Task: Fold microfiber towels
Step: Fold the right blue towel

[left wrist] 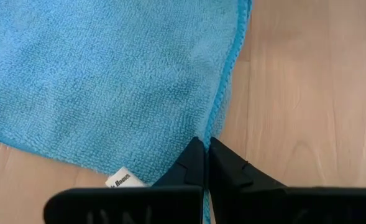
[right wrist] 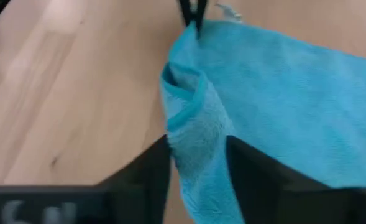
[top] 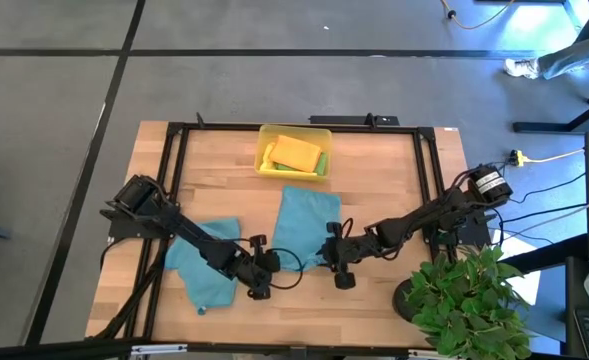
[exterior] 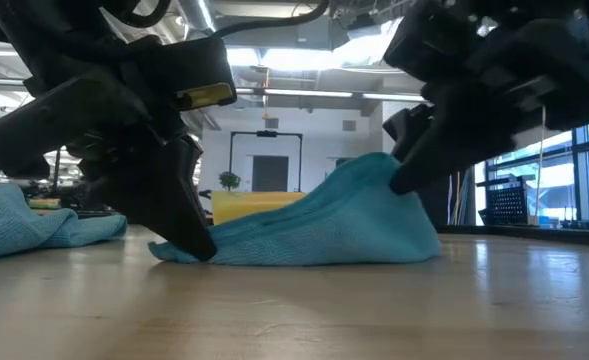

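Observation:
A teal microfiber towel [top: 304,222] lies spread at the table's middle. My left gripper [top: 274,262] is shut at its near left corner. My right gripper [top: 327,252] stands open at its near right corner, with a bunched fold between its fingers. In the low view the towel [exterior: 314,230] slopes up from the left gripper [exterior: 196,245] to a peak by the right gripper [exterior: 402,178]. A second teal towel [top: 204,265] lies crumpled under the left arm. Orange, yellow and green towels [top: 296,153] sit in the yellow tray [top: 264,165]. My left gripper pinches the towel's hemmed near left corner [left wrist: 215,127] between its two shut fingers, slanting down from the table's left. That corner stays low, at the table top [exterior: 174,250]. My right gripper has a bunched fold [right wrist: 198,134] of the near right corner standing between its parted fingers [right wrist: 150,171]. The fold fills the gap and touches both inner sides. The fingers slant down from the table's right, and the cloth stands raised there [exterior: 374,170].
The yellow tray stands at the table's far middle. A potted plant [top: 464,300] crowds the near right corner. A black frame rail [top: 294,128] runs round the table top. Bare wood [top: 374,180] lies right of the spread towel.

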### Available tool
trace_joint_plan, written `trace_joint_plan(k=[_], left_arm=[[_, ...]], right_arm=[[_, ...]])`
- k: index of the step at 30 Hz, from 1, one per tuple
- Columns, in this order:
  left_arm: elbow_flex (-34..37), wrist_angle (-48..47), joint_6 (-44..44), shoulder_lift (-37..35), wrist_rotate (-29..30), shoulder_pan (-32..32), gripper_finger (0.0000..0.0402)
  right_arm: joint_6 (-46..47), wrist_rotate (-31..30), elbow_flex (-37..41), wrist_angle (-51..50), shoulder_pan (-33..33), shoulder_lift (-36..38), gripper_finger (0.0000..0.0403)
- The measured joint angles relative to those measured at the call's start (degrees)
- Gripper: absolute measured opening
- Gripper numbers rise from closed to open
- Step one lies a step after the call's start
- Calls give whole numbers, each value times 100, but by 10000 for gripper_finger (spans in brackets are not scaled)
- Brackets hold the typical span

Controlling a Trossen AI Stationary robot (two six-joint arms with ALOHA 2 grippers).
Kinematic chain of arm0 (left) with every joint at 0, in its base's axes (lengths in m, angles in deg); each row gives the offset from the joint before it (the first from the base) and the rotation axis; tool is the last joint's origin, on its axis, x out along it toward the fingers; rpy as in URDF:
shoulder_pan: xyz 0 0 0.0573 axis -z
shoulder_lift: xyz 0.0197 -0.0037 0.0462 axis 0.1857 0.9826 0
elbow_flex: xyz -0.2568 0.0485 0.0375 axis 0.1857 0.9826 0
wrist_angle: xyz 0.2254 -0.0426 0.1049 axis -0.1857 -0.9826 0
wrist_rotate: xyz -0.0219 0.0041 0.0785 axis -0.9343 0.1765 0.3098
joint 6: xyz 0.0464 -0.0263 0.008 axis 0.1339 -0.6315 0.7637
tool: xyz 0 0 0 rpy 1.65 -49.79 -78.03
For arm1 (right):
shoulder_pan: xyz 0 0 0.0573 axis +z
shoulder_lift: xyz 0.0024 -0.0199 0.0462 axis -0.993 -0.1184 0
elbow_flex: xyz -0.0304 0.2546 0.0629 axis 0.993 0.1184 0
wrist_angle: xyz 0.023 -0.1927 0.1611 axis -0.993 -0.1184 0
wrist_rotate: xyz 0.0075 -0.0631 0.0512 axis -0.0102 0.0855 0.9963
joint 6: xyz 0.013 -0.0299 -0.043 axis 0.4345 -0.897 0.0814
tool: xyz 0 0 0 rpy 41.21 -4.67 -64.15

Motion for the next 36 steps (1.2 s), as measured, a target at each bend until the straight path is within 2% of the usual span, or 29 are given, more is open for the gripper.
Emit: trace_joint_plan(k=[3, 7, 11, 14, 22, 27, 33, 36], left_arm=[[0, 4, -1, -2, -29, -1, 0], [0, 3, -8, -2, -43, -12, 0], [0, 7, -17, -2, -50, -12, 0], [0, 7, -21, -2, -54, -12, 0], [0, 7, -23, -4, -109, -12, 0], [0, 7, -23, -4, -109, -12, 0], [0, -16, -21, -13, -113, -12, 0], [7, -260, -20, -177, -157, -10, 0]], right_arm=[[-1, -20, 0, 4, 146, -1, 207], [-2, -413, 0, 76, 285, -161, 263], [-71, -467, -2, 261, 339, -470, 277], [-368, -803, -2, 285, 437, -671, 271], [-918, -2078, -31, 524, 822, -649, 210], [-936, -2107, -37, 503, 856, -649, 140], [-1283, -2112, -37, 819, 1020, -639, 21], [-1275, -2114, -35, 808, 1095, -498, 11]])
